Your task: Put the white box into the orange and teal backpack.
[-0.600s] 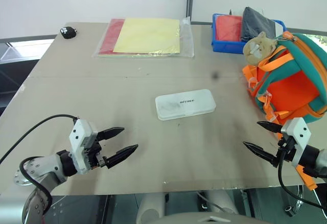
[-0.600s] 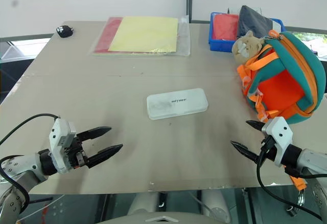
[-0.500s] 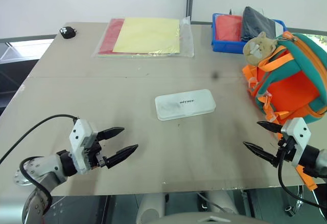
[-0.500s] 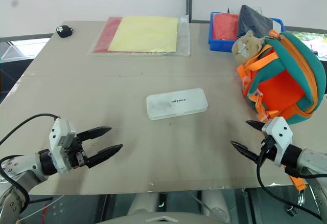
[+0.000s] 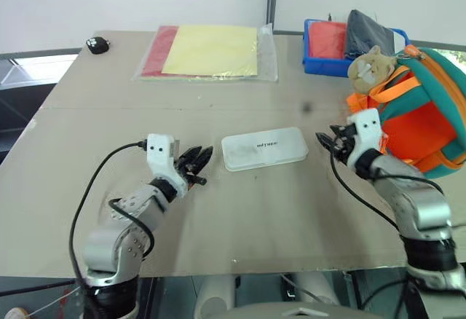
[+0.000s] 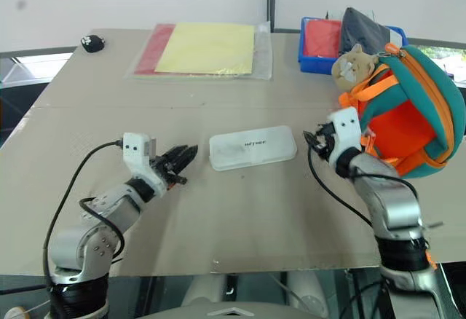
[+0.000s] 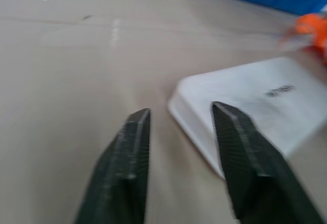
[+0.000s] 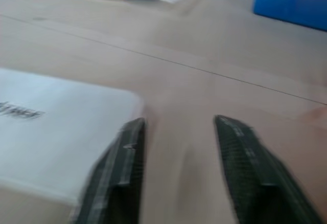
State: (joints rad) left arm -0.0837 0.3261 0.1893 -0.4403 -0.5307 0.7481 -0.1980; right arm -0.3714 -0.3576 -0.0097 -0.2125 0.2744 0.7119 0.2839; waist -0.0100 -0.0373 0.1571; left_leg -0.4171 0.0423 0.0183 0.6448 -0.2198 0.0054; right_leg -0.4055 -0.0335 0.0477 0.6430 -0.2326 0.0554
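At your far left, near the table's [image 5: 87, 122] back corner, you have a small black object [image 5: 96, 44], and beside it a clear sleeve holding red and yellow sheets [image 5: 209, 52] lies flat toward the back edge. Nearer to you, your left gripper [image 5: 196, 162] sits low over the tabletop with its two black fingers [image 7: 127, 157] a small way apart and nothing between them; they point at the near short end of the white box [image 5: 263, 148], and in the left wrist view one fingertip overlaps that corner of the box, though you cannot tell from the pictures whether it touches. The white box lies flat in the middle of the table, its long side running across your view, dark lettering facing up, and it is gripped by neither arm. On its other side your right gripper [image 5: 329, 141] is just off the box's far short end, fingers [image 8: 122, 168] slightly parted and empty, aimed back toward the box; the right wrist view shows the box's rounded corner right by one fingertip, with a strip of bare table between the two fingers. Just behind that gripper the orange and teal backpack [image 5: 419, 119] stands on the table's right side, well apart from the box, with a tan plush charm [image 5: 368, 68] hanging at its top. Behind the backpack, at the back right corner, a blue bin [image 5: 328, 64] holds something red and something dark
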